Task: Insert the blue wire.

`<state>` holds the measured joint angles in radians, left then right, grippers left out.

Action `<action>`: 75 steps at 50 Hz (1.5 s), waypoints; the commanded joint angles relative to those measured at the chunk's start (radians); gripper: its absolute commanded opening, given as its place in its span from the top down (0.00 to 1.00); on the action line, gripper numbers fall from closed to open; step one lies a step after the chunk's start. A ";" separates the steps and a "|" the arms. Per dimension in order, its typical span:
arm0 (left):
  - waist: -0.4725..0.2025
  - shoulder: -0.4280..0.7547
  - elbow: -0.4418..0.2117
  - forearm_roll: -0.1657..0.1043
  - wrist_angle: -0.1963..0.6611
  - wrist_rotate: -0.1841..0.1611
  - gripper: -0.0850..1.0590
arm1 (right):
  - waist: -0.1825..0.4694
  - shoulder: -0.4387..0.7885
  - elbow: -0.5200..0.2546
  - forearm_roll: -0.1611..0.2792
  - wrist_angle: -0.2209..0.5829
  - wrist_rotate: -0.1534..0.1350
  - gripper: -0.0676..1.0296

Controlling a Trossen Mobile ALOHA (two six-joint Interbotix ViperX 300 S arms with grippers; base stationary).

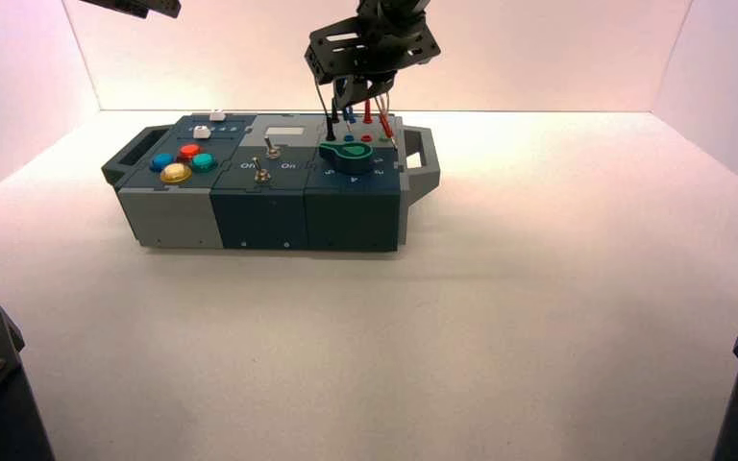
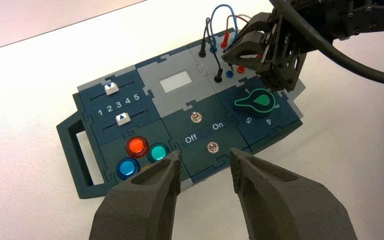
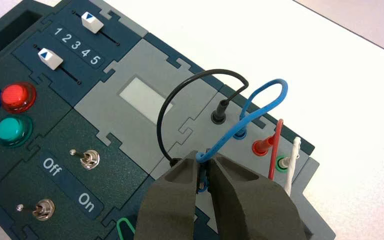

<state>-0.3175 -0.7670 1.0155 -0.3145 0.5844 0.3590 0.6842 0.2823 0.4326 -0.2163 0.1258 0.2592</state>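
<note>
The blue wire (image 3: pixel 265 100) arches in a short loop over the grey socket panel at the box's (image 1: pixel 250 206) back right. Its far plug sits in a blue socket (image 3: pixel 239 132). My right gripper (image 3: pixel 203 162) is shut on the other blue plug and holds it upright just above a blue-ringed socket, beside the black wire's near plug. In the high view that gripper (image 1: pixel 356 91) hangs over the box's back right. From the left wrist view the right gripper (image 2: pixel 247 47) covers the wire's near end. My left gripper (image 2: pixel 206 162) is open and empty, raised off the box's button-side long edge.
A black wire (image 3: pixel 180 100), a red wire (image 3: pixel 276 145) and a white wire (image 3: pixel 292 160) loop beside the blue one. A green knob (image 1: pixel 349 156) sits close in front of the sockets. Two toggle switches (image 3: pixel 89 159), coloured buttons (image 1: pixel 187 152) and two sliders (image 3: pixel 50 57) fill the rest.
</note>
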 commanded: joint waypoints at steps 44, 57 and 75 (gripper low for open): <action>0.000 -0.002 -0.012 0.002 -0.011 0.008 0.46 | -0.003 0.000 0.005 0.012 -0.006 -0.003 0.96; 0.000 -0.002 -0.012 0.000 -0.011 0.008 0.46 | -0.003 -0.031 0.038 0.012 0.029 -0.002 0.96; 0.000 -0.003 -0.012 0.002 -0.011 0.009 0.46 | -0.005 -0.011 0.043 0.012 0.034 -0.002 0.96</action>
<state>-0.3175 -0.7685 1.0155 -0.3145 0.5829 0.3605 0.6826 0.2884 0.4755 -0.2025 0.1473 0.2577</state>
